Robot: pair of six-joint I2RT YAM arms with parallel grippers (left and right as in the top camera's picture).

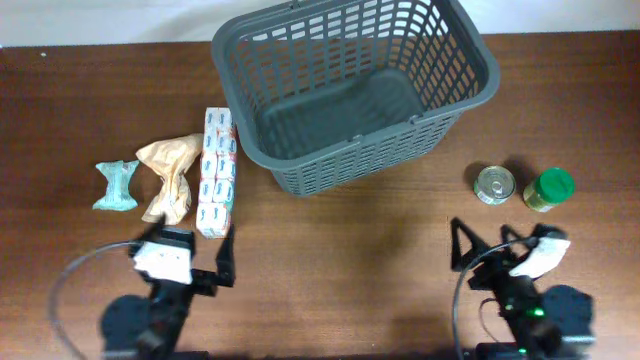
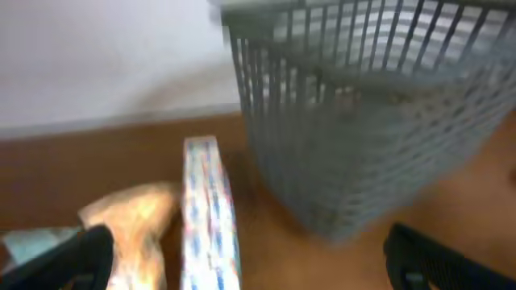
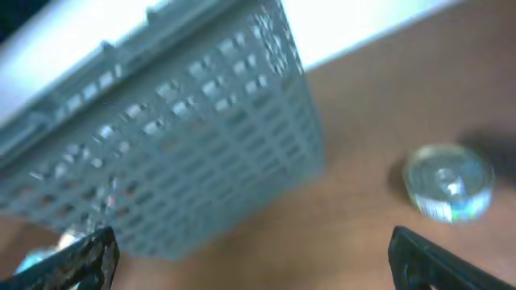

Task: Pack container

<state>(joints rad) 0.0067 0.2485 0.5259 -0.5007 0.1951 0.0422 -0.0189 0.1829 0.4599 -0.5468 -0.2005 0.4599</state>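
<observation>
The large dark grey lattice basket stands empty at the back centre of the table. It also shows in the left wrist view and the right wrist view. My left gripper is open and empty near the front left; its fingers frame the left wrist view. Just beyond it lie a long white printed box, also in the left wrist view, and a crumpled tan bag. My right gripper is open and empty at the front right, also in the right wrist view.
A pale green packet lies at the far left. A silver tin can and a green-lidded jar stand right of the basket, just beyond my right gripper. The can shows in the right wrist view. The table is dark wood.
</observation>
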